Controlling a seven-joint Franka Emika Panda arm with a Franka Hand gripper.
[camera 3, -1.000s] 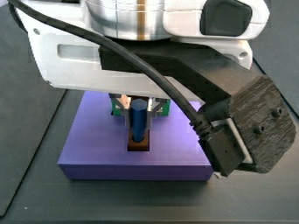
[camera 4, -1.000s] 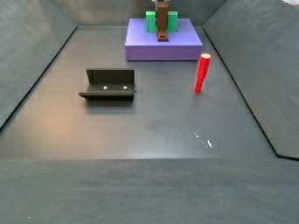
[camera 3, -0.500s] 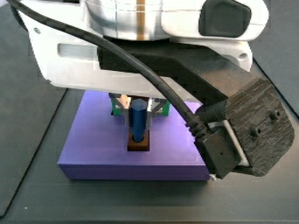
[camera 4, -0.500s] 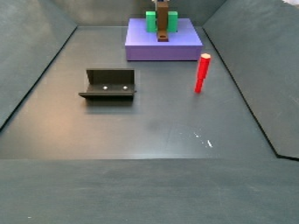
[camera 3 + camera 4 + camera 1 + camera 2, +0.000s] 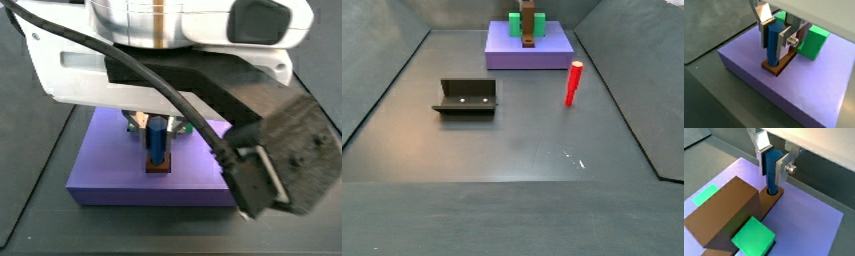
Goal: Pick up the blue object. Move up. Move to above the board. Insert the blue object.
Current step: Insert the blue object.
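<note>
The blue object (image 5: pixel 772 44) stands upright with its lower end in the round hole at one end of the board (image 5: pixel 781 66), a narrow brown bar lying on the purple slab (image 5: pixel 757 82). My gripper (image 5: pixel 773 36) is straight above the board, its silver fingers (image 5: pixel 786 39) closed against both sides of the peg. Both wrist views show this: the peg (image 5: pixel 771 170), the board (image 5: pixel 767 204) and the gripper (image 5: pixel 771 162). In a side view the peg (image 5: pixel 156 142) shows under my arm. In the far side view the peg is too small to make out.
A green block (image 5: pixel 815 42) sits on the slab by the board's other end (image 5: pixel 753 238). A red peg (image 5: pixel 573 83) stands on the dark floor right of the slab (image 5: pixel 529 55). The fixture (image 5: pixel 466 97) stands at mid left. Grey walls ring the floor.
In the close side view my arm's body has shifted, its black block now lower and further right. The blue object has shifted slightly; the board and red peg have not moved.
</note>
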